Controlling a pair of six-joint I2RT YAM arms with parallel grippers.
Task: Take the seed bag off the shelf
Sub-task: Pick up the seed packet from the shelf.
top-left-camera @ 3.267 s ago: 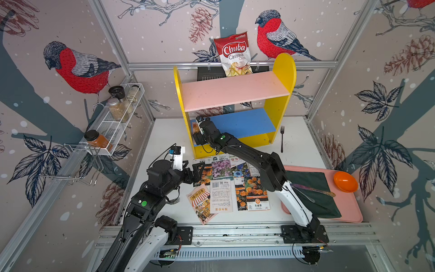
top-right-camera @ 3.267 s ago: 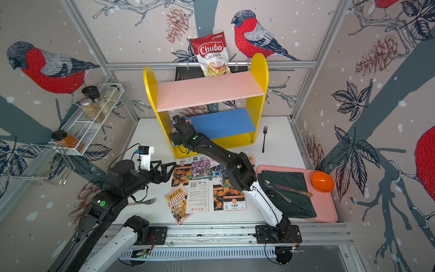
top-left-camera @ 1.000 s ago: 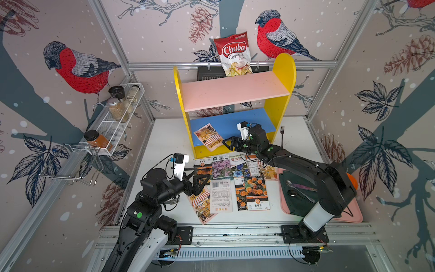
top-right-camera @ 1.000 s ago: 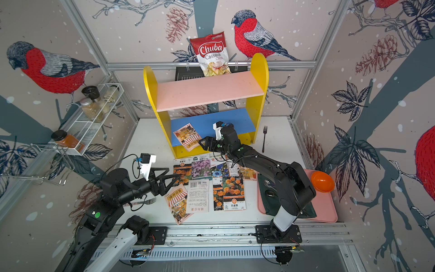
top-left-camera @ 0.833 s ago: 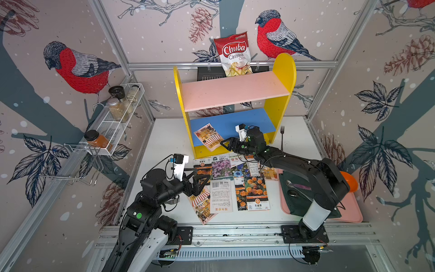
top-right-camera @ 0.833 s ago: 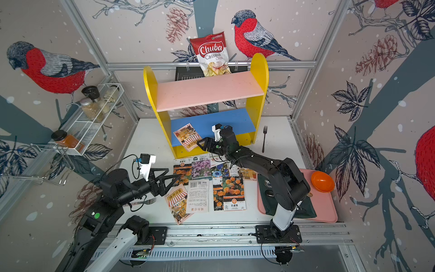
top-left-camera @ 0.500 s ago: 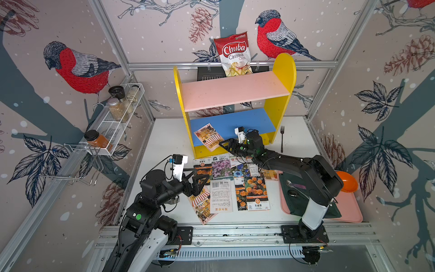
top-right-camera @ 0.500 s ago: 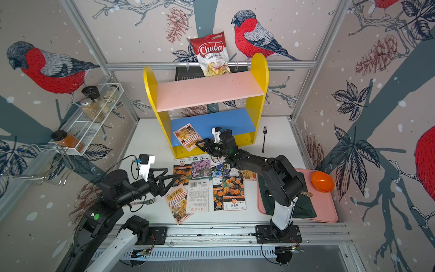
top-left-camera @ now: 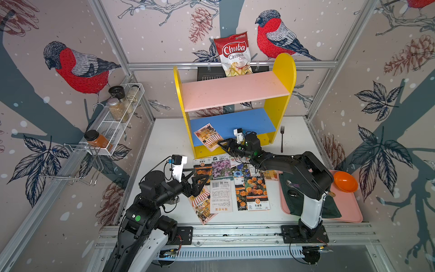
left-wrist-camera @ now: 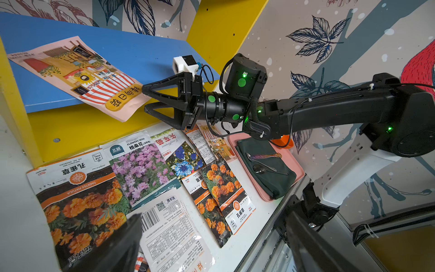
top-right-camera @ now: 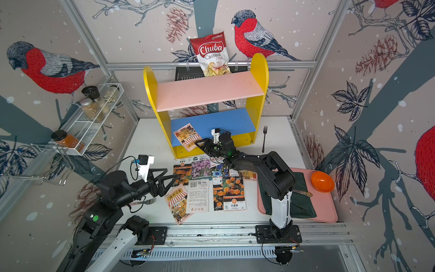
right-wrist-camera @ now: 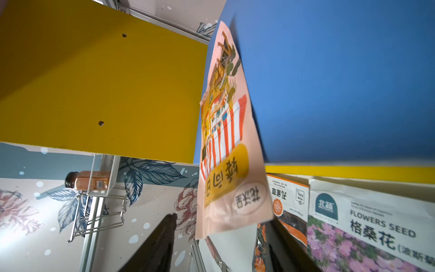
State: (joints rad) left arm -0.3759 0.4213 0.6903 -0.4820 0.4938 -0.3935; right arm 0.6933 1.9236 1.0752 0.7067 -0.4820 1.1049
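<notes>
My right hand (left-wrist-camera: 144,99) is spread, its tips on either side of the overhanging corner of the seed bag (top-left-camera: 208,136) without pinching it. The bag lies at the left front of the shelf's (top-left-camera: 280,99) blue lower board, poking past the front edge. My left hand (top-left-camera: 202,186) hangs spread over seed packets (top-left-camera: 221,195) near the desk's (top-left-camera: 164,141) front edge.

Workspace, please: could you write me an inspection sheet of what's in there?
Surface: white table, front part covered by packets.
Job's things: seed bag lies on the shelf, lower blue board, corner overhanging.
Clutter: seed packets, fork, pink tray, orange bowl, chips bag, spice rack.
Grippers: right gripper open, straddling the bag's corner; left gripper open above the packets.
Cables: black cable loops at the right wrist camera.
Surroundings: bird-print walls.
</notes>
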